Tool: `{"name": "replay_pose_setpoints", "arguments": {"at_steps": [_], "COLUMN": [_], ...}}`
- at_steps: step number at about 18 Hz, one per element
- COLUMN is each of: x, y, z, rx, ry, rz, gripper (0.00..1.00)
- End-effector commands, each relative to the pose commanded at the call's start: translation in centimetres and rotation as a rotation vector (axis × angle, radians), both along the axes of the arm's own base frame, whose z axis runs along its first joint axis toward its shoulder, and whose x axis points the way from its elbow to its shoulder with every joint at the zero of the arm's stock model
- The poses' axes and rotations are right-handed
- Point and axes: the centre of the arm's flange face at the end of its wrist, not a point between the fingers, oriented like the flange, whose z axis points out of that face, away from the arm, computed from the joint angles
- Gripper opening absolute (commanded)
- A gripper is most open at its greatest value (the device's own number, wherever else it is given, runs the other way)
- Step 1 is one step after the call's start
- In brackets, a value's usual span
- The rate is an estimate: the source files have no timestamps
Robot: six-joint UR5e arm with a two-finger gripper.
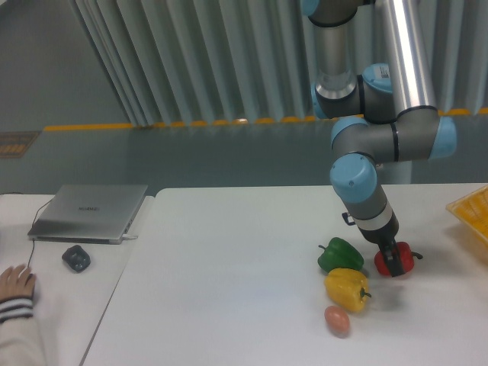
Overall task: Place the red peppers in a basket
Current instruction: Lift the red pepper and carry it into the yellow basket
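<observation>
The grey and blue robot arm (366, 145) reaches down from the top of the view, and its dark claw (394, 259) sits low on the glossy red bell pepper (398, 259), with the fingers on both sides of it, so it seems to pinch the pepper, though the dark fingers partly cover the fruit. The red pepper is on the white surface (229, 267) or just above it; I cannot tell if it touches. At 9 o'clock from the red pepper, just beside it, lies a glossy green bell pepper (339, 254). At about 7 o'clock from the red one is a yellow bell pepper (347, 289), touching or almost touching the green one, and below that, at 7 o'clock again, a small pinkish oval thing (337, 320). The yellow-orange plastic basket (473, 217) shows only partly at the right edge, at 2 o'clock from the red pepper and well apart from it. Far to the left is a closed silver laptop (90, 211), a small dark object (75, 258) near it, and a person's hand in a striped sleeve (15, 284) at the corner.
</observation>
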Motion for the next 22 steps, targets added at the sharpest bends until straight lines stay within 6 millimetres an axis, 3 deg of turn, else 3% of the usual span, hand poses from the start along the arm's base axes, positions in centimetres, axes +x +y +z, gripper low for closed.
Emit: {"name": "replay_pose_setpoints", "arguments": {"at_steps": [2,5,8,12,16,18,20,22], "x": [0.0,-0.4,-0.8,-2.2,-6.5,-9.6,-11.5,-12.6], "y": [0.1,0.0,-0.2,-0.2,-6.2,-10.9,-13.8,-15.0], "z": [0.2,1.0,2.6,7.1,13.7,16.2,17.1,17.1], "rx": [0.006,0.021,0.046,0.120,0.214,0.250,0.267,0.270], "ry": [0.003,0.008,0.023,0.057,0.023,-0.027,-0.064,-0.071], "rz": [0.003,0.007,0.015,0.025,0.025,0.010,-0.021,-0.023], "gripper": [0.49,0.28,0.23,0.23,0.25,0.26,0.26,0.26]}}
